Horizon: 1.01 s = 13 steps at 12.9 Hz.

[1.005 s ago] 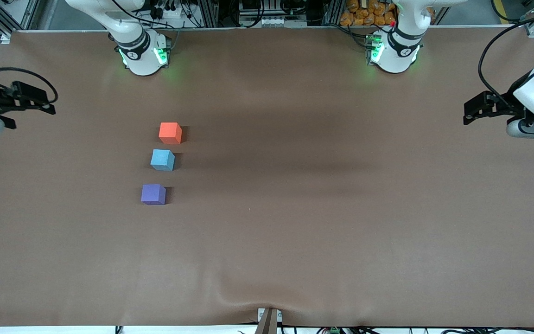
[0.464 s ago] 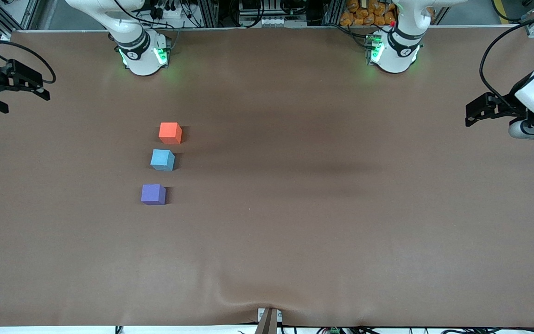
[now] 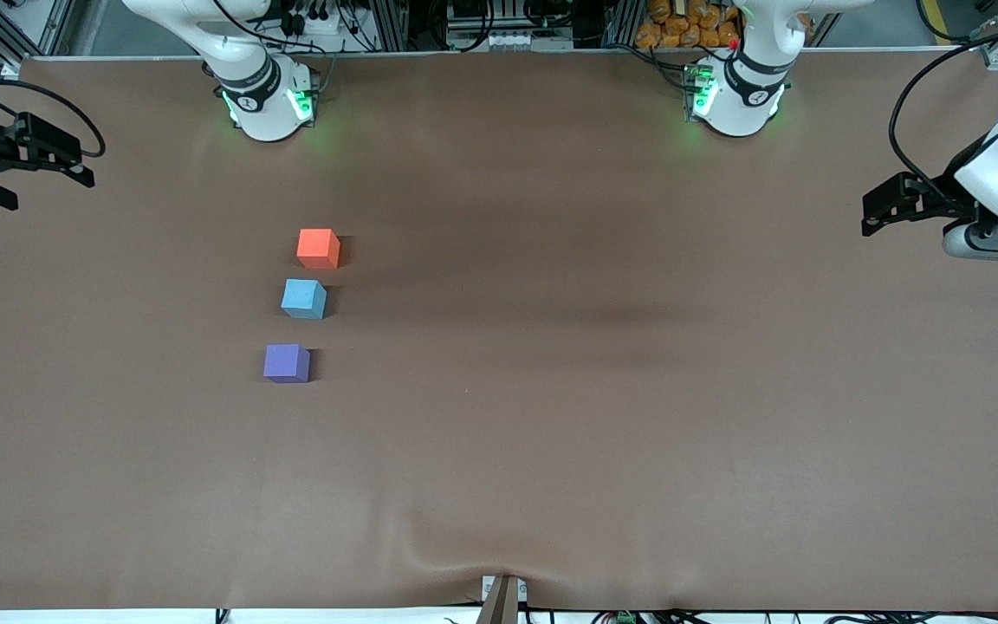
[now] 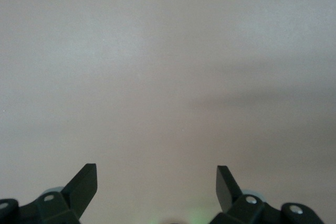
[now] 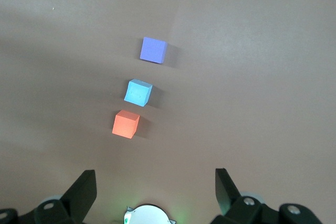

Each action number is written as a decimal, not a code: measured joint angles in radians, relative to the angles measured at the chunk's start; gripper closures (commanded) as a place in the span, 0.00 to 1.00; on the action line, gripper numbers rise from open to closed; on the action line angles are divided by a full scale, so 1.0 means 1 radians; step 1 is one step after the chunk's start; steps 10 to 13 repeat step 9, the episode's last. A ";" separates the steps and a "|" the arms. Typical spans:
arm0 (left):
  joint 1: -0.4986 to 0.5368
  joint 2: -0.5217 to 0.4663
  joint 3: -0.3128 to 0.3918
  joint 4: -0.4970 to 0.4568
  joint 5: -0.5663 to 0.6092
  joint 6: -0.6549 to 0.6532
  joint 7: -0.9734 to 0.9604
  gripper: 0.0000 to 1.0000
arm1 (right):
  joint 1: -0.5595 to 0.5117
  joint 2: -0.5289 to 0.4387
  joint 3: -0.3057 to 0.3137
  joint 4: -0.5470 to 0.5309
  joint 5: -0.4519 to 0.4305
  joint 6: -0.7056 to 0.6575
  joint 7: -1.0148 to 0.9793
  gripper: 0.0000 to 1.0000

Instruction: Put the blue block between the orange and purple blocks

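Three small cubes lie in a line on the brown table, toward the right arm's end. The orange block point(image 3: 318, 248) is farthest from the front camera, the purple block point(image 3: 286, 362) is nearest. The blue block point(image 3: 303, 299) sits between them, touching neither and slightly closer to the orange one. The right wrist view shows the orange point(image 5: 126, 124), blue point(image 5: 138, 92) and purple point(image 5: 153, 50) blocks. My right gripper point(image 3: 31, 165) point(image 5: 156, 178) is open and empty, up over the table's end, well away from the blocks. My left gripper point(image 3: 897, 208) point(image 4: 156, 174) is open and empty over bare table at the left arm's end.
The two arm bases point(image 3: 267, 104) point(image 3: 735, 100) stand at the table's edge farthest from the front camera. A small bracket point(image 3: 502, 598) sits at the nearest edge, with a wrinkle in the brown cover point(image 3: 430, 529) just by it.
My right gripper has drawn back toward the robots' edge of the table over the last second. My left gripper has shifted only slightly. The three blocks have not moved.
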 measured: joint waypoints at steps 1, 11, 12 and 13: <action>0.001 0.000 0.000 0.000 0.000 0.000 -0.001 0.00 | 0.000 0.000 -0.001 0.000 0.000 0.000 0.008 0.00; 0.008 0.000 0.006 -0.001 0.000 0.000 -0.001 0.00 | 0.000 0.000 0.001 0.000 0.000 0.000 0.117 0.00; 0.008 0.000 0.006 -0.001 0.000 0.000 -0.001 0.00 | 0.000 0.000 0.001 0.000 0.000 0.000 0.117 0.00; 0.008 0.000 0.006 -0.001 0.000 0.000 -0.001 0.00 | 0.000 0.000 0.001 0.000 0.000 0.000 0.117 0.00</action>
